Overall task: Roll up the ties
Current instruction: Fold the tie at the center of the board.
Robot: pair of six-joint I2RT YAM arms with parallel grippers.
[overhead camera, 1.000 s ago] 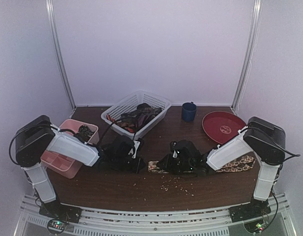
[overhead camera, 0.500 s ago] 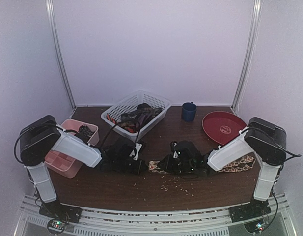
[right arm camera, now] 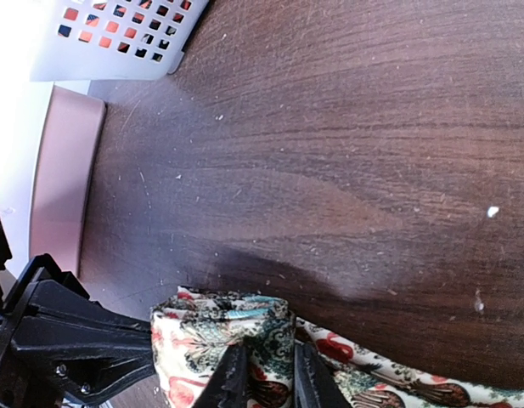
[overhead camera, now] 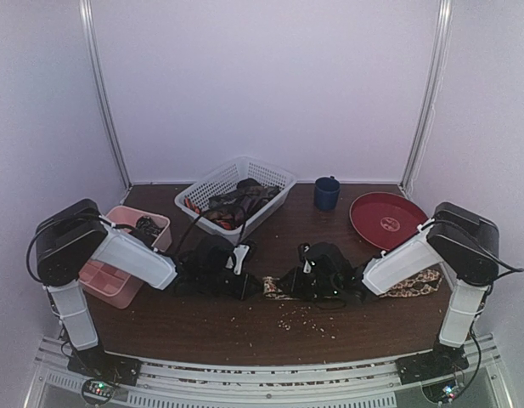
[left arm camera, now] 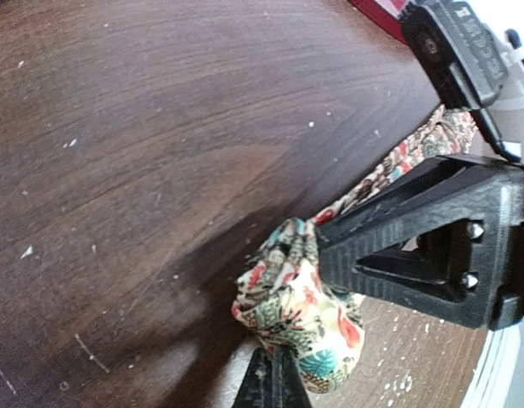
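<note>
Both arms meet at mid-surface [overhead camera: 245, 333] and all the action is on one floral tie [left arm camera: 297, 310]. Its near end is bunched into a small fat roll, and the rest runs off flat towards the right arm's side.

The right fingers [right arm camera: 230, 378] stand a little apart and straddle the roll with patterned cloth filling the gap. That reads as a pinch on the bundle, probably to stop the turns springing loose. The left fingers [left arm camera: 270, 389] are pressed tight together, their tips right against the underside of the roll. My guess is they act as the core or the prod that turns the cloth over. Having the two arms come in from opposite sides makes sense for soft fabric, with one steadying and one winding.

More ties [overhead camera: 236, 204] lie heaped in the white basket [overhead camera: 263, 214] at the back, well apart, so those rolls are not yet begun.

Now the blind spots. From above, both wrists cover part of the roll, and only a patch of cloth between them and the flat tail beyond the right arm show. The left fingers are cut off by the bottom edge of their own view, so I can't tell whether they nip a fold or merely touch. How many turns are in that roll, I can't say
</note>
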